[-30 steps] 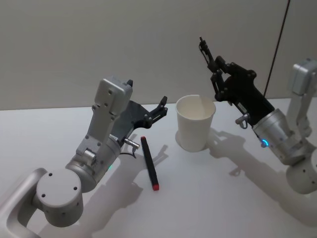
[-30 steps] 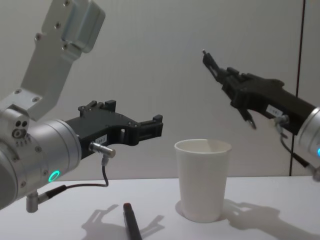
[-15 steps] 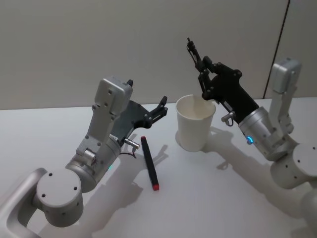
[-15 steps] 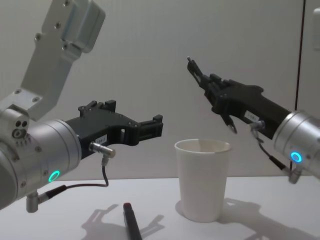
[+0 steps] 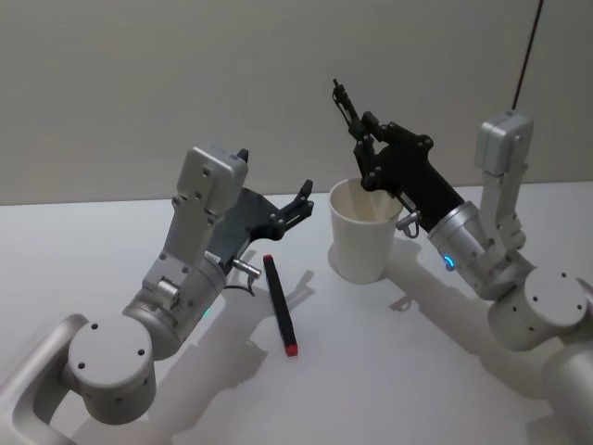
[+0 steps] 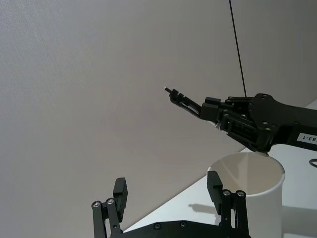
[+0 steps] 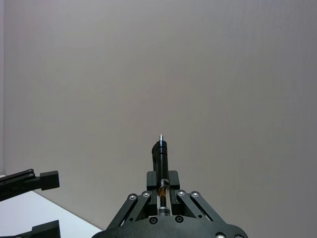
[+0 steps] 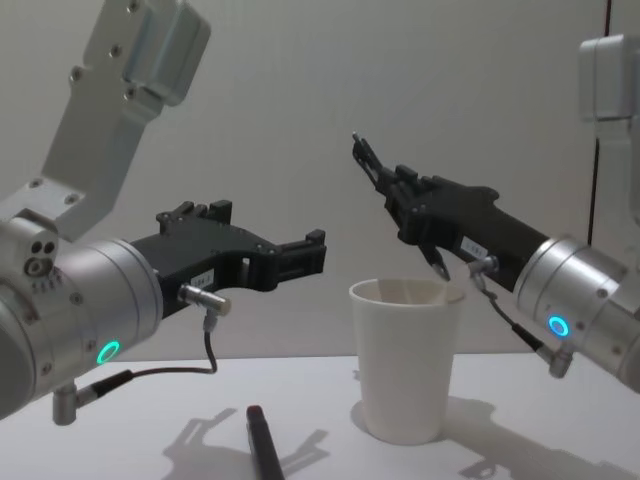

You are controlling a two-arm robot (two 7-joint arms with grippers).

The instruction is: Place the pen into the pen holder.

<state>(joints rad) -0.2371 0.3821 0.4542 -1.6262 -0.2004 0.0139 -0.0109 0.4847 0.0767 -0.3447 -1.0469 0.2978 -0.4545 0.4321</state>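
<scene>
The table (image 5: 93,241) is looked down on from the head, high and set back. From the chest, the cup (image 8: 405,360) is seen low, level and close. That same cup's rim is caught by the left wrist camera, aimed across at the wall (image 6: 74,74). The right wrist camera is pointed along the pen (image 7: 159,153) clamped in the right gripper (image 7: 162,181), up at the wall.

The pen holder (image 5: 366,243) is smooth, matt white paper. The desk (image 5: 398,380) under it is smooth, matt white. The left end effector (image 5: 295,206) and right end effector (image 5: 361,125) are matt black. The pen (image 7: 160,153) in the right one is faintly glossy black, metal-tipped. The arm shells (image 5: 208,176) are satin silver.
</scene>
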